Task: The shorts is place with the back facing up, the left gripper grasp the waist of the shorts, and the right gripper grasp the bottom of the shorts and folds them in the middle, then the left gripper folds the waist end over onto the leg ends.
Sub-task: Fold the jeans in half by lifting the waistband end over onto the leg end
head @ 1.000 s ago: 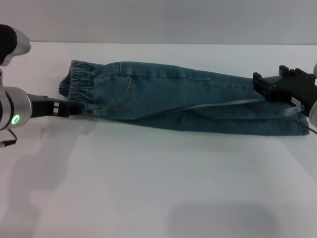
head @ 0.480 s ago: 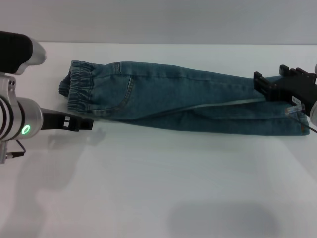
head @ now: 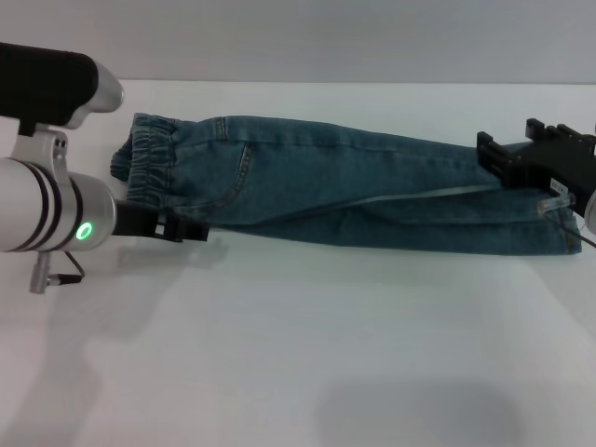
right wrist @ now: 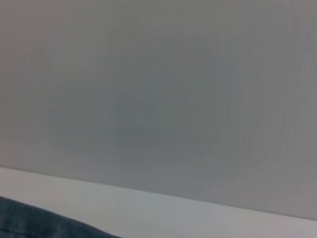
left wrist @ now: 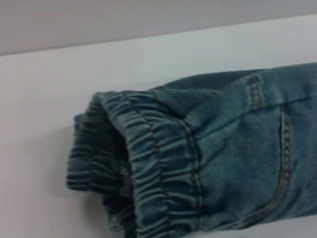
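Observation:
The shorts (head: 354, 186) lie folded lengthwise across the white table, a back pocket seam facing up. The waist of the shorts (head: 149, 163) is the ruffled band at the left end, filling the left wrist view (left wrist: 148, 168). My left gripper (head: 186, 228) is at the near edge of the cloth, just right of the waistband and low over the table. The leg ends (head: 555, 233) lie at the far right, partly under my right gripper (head: 507, 168), which sits over the bottom of the shorts. A sliver of denim (right wrist: 29, 220) shows in the right wrist view.
The white table (head: 298, 354) stretches bare in front of the shorts, with the arms' shadows on it. A grey wall rises behind the table's far edge. The left arm's silver housing (head: 56, 223) stands at the left, beside the waistband.
My left gripper has left the waistband's left side and slid right along the near edge of the shorts. The shorts and the right gripper have stayed still.

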